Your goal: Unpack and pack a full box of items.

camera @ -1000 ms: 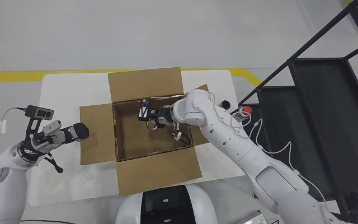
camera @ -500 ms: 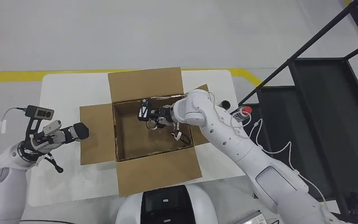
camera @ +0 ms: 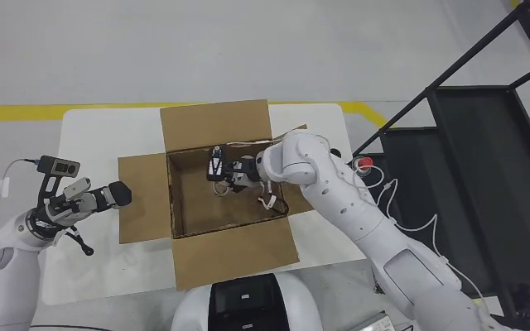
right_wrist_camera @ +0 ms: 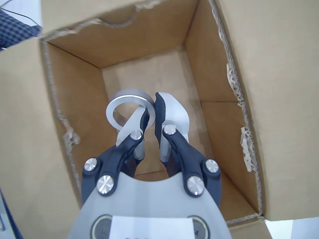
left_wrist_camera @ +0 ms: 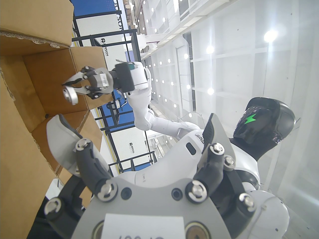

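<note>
An open cardboard box (camera: 228,248) stands in the middle of the white table (camera: 99,273). My right gripper (camera: 217,168) is inside the box near its far wall, shut on a silver metal ring (camera: 220,187). In the right wrist view the right gripper (right_wrist_camera: 150,109) pinches the rim of the ring (right_wrist_camera: 113,109) above the bare box floor (right_wrist_camera: 174,80). The left gripper (camera: 118,194) stays open and holds nothing, just off the box's left flap. From the left wrist view, the left gripper (left_wrist_camera: 134,125) faces the box (left_wrist_camera: 37,80) and the ring (left_wrist_camera: 69,96).
Black metal stairs (camera: 464,165) stand right of the table. A red-topped container (camera: 362,163) and a small black-topped one (camera: 334,154) sit near the table's right edge. All box flaps are folded outward.
The right arm's elbow has swung slightly to the right, and its gripper with the ring has shifted a little inside the box. The left arm has stayed still.
</note>
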Robot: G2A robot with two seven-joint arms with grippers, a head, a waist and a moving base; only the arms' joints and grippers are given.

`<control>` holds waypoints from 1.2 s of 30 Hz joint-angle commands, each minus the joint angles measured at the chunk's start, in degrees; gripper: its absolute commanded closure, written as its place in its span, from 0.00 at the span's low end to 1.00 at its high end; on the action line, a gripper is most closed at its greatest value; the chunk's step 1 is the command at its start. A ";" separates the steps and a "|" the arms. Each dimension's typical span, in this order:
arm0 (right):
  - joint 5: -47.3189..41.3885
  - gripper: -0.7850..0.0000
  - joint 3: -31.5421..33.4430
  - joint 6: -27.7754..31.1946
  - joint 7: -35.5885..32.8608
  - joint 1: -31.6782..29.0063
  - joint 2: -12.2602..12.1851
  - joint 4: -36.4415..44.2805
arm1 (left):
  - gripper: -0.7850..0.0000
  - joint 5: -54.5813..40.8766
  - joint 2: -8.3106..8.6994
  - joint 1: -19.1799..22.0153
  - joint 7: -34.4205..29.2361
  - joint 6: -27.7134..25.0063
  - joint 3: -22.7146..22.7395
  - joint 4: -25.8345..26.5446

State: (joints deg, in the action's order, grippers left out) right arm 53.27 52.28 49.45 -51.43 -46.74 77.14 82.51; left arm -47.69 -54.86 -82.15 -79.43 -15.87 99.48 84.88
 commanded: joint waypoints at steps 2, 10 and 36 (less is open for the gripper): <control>-3.97 1.00 4.90 2.75 -0.65 -4.24 -2.58 6.77 | 0.00 0.00 0.00 0.00 0.00 0.00 0.00 0.00; -10.11 1.00 23.49 8.55 5.15 -24.05 -11.93 26.35 | 0.00 0.00 0.00 0.00 0.00 0.00 0.00 0.00; -15.01 1.00 41.69 8.55 11.67 -40.58 -16.59 31.63 | 0.00 0.00 0.00 0.00 0.00 0.00 0.00 0.00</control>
State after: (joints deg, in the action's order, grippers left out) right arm 37.84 92.10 57.79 -39.18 -85.94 60.87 114.36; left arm -47.69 -54.86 -82.15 -79.43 -15.87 99.48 84.88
